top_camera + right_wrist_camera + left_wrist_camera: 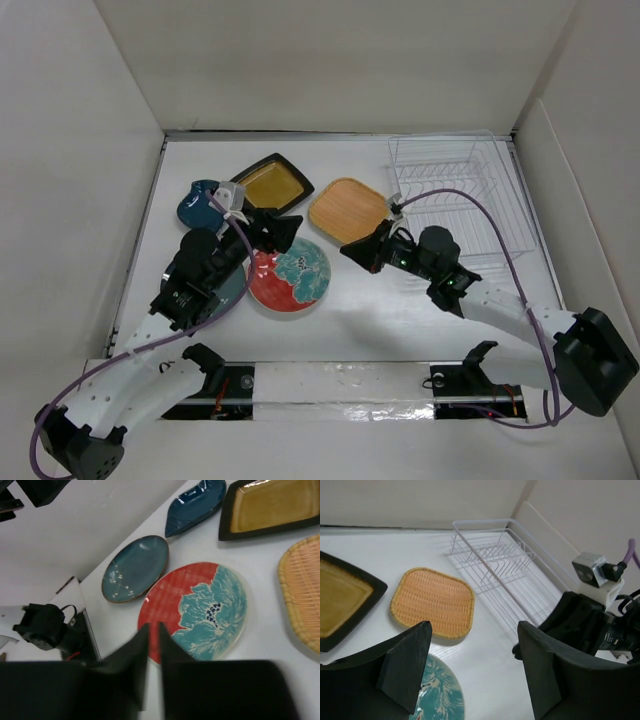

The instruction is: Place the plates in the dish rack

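The left gripper (474,647) has its jaws wide apart and empty, over the far edge of the red plate with the teal flower (192,611). The right gripper (153,629), jaws together on nothing, is just right of that plate. Left of it lies the dark teal plate (135,567). Beyond it lie the glossy blue dish (195,502), the mustard-centred square plate (267,502) and the woven tan plate (432,601). Farther right, the white wire dish rack (490,555) holds nothing, so loading seems not yet begun.

White table (400,310) enclosed on three sides by plain, off-white panels: left panel (60,180), back panel (330,60) and right panel (590,200). A thin dark seam (330,133) marks where the back panel meets the tabletop. A glossy white strip (340,385) runs along the near edge. Lighting is even and diffuse, casting only soft, pale shadows on the surface.
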You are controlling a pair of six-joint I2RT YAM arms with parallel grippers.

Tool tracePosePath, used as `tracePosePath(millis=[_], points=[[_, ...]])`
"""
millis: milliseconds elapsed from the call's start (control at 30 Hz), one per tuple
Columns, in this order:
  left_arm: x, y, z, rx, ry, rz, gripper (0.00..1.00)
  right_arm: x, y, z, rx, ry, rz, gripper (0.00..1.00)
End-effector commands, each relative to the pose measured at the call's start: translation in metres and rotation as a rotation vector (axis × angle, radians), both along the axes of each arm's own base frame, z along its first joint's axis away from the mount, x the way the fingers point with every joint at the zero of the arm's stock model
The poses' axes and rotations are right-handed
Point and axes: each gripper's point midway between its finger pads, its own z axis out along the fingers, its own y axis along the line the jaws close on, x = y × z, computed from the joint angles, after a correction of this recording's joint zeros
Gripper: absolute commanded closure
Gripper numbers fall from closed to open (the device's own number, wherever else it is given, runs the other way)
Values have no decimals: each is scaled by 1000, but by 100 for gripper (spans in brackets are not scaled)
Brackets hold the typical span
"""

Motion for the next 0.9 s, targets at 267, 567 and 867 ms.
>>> tracePosePath(millis=[267, 567, 867], points=[[13, -4, 7, -28, -14, 21, 100, 6, 14, -1, -39, 3, -61, 100], [5, -4, -4, 30, -17, -13, 100, 28, 20, -60, -234, 117, -133, 100], [-5, 20, 3, 64, -121, 55, 96, 31, 33, -122, -335, 297, -189, 40]])
